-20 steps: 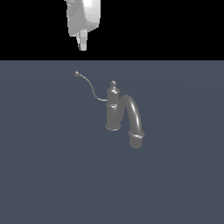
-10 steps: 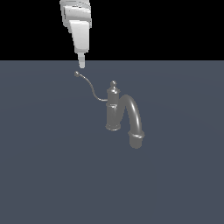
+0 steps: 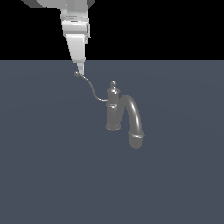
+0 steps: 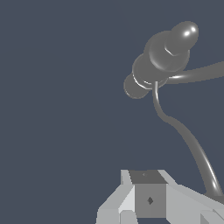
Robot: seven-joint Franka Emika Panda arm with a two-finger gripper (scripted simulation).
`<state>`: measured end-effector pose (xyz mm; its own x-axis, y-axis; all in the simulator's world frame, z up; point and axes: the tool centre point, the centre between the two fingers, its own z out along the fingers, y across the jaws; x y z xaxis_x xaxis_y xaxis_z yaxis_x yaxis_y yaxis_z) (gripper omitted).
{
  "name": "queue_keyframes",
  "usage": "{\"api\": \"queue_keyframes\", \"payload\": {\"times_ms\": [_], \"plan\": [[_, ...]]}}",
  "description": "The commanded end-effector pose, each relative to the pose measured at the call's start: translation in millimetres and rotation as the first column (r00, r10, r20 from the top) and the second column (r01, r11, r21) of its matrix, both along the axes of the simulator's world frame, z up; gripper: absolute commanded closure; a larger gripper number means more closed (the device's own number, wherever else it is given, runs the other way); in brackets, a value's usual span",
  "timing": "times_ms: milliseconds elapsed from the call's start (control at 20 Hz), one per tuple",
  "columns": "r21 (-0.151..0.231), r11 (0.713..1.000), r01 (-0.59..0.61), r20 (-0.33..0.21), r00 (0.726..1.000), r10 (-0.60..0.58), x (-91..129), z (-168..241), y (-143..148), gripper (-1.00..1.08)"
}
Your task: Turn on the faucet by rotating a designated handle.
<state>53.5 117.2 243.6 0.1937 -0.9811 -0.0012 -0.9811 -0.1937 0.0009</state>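
Note:
The grey faucet stands upright on the dark floor, with a knob finial on top and a thick arched spout turned down toward the exterior view's right. The thin curved handle runs from the post up to a small ball tip at the exterior view's left. My gripper hangs straight down with its fingers together, their tips right at that ball tip, holding nothing. In the wrist view the faucet is seen from above. There the handle sweeps toward my gripper and ends beside one finger.
The flat dark grey floor spreads all around the faucet. The black background begins behind the arm.
My gripper has come down from above, drifting slightly toward the exterior view's left, until its tips reach the handle's ball tip. The handle and faucet look unmoved.

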Motion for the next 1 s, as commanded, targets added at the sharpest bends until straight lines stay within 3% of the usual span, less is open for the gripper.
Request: {"api": "queue_keyframes", "payload": {"times_ms": [0,250,950], "plan": [[-0.001,1.000,0.010,0.001,1.000,-0.010,1,-2,1,1.08],[-0.001,1.000,0.009,0.001,1.000,-0.009,1,-2,1,1.08],[-0.001,1.000,0.010,0.001,1.000,-0.010,-39,-2,-8,1.08]]}}
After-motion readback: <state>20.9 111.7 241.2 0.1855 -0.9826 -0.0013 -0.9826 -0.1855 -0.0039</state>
